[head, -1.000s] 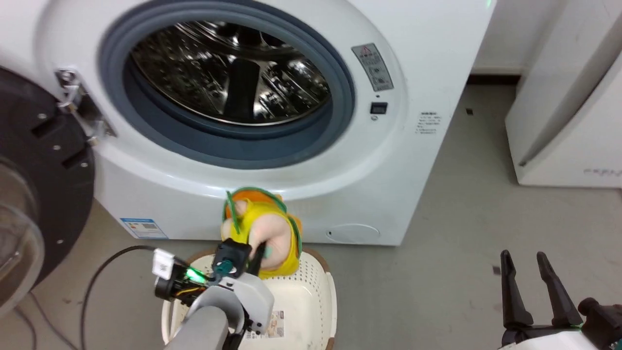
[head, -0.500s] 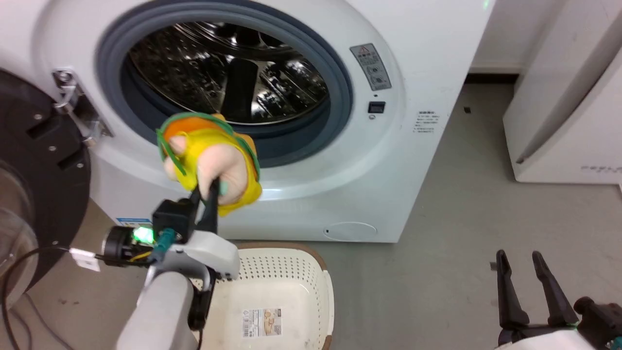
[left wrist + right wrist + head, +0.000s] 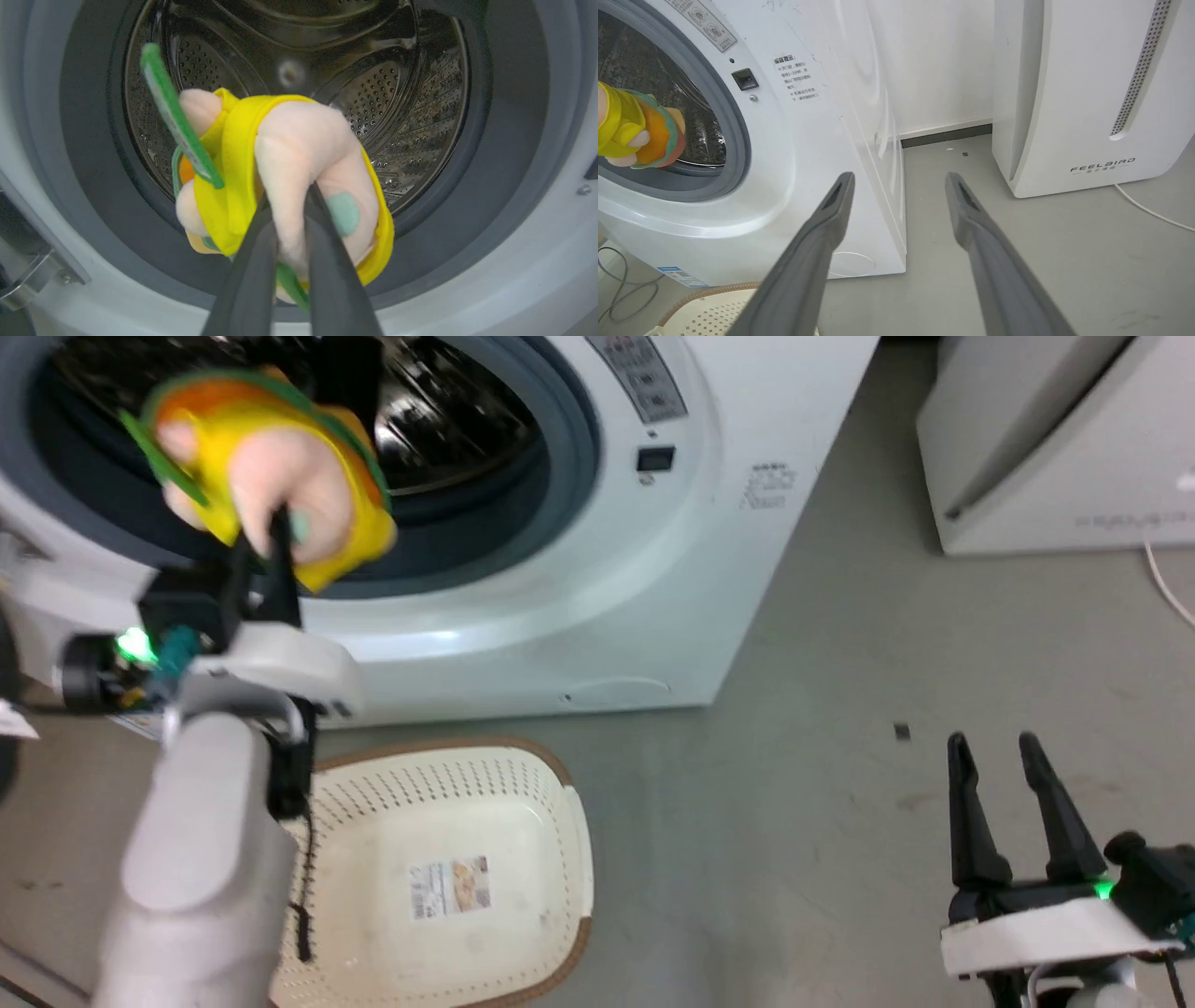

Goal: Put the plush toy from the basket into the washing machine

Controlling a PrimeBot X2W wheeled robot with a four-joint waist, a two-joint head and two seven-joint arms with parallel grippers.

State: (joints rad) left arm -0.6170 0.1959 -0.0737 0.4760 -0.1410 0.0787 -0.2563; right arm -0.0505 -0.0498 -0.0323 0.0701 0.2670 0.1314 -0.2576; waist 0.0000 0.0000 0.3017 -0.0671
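The washing machine [image 3: 653, 569] is looked down on steeply in the head view, from above and in front of it, with the floor before it taken in. In the left wrist view its drum opening is faced straight on from very near. In the right wrist view its front right corner is seen from above, farther off to its right. The opening's rim and the plush toy [image 3: 271, 485] before it are shared by all three views.
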